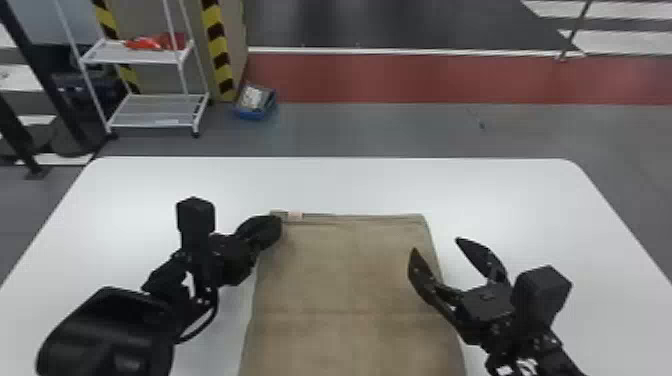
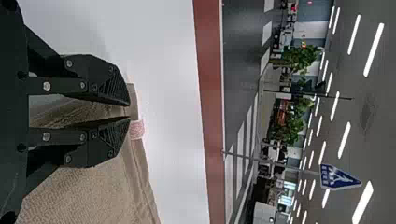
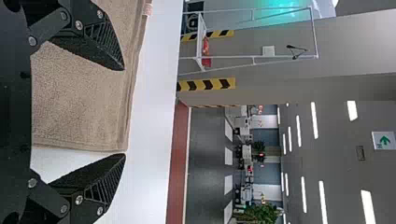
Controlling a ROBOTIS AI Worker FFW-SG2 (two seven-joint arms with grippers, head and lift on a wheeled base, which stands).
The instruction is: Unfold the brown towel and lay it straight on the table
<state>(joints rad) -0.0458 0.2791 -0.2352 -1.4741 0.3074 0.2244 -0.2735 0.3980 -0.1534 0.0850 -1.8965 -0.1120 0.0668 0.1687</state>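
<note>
The towel (image 1: 345,272) lies flat on the bench (image 1: 500,195), its long axis running away from the robot, far hem roughly square to it. The left pincer (image 1: 278,226) clenches its far left corner; the right pincer (image 1: 436,245) gapes over its right edge.

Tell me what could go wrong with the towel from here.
The open right claw straddles the right edge of the brown towel; closing there might bunch it. The left claw is at the far left corner, by the tag; a pull there alone could skew the towel.
</note>
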